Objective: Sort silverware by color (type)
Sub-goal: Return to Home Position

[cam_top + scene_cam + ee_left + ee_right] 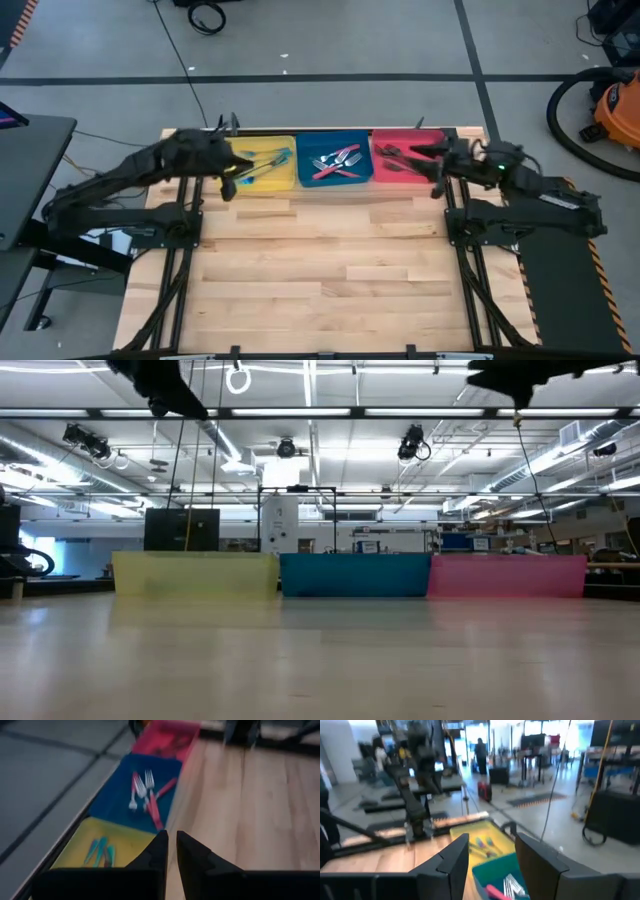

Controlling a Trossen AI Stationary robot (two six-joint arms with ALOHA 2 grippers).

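Observation:
The silverware lies sorted in three trays along the table's far edge. Iridescent teal pieces [262, 165] [100, 851] are in the yellow tray [283, 180]. Silver forks with red handles [336, 162] [147, 795] are in the blue tray [335, 181]. Dark metal pieces [398, 158] are in the red tray [408, 178]. My left gripper [230, 187] [171, 845] hovers at the yellow tray's near left corner, fingers together and empty. My right gripper [434, 172] [492, 851] hovers above the red tray's right end, open and empty.
The low view shows the yellow [195, 573], blue [355, 574] and pink [508, 575] tray walls side by side, with both arms high above them. Bare wooden tabletop [320, 270] spreads toward the near edge. People and equipment stand in the room beyond the table.

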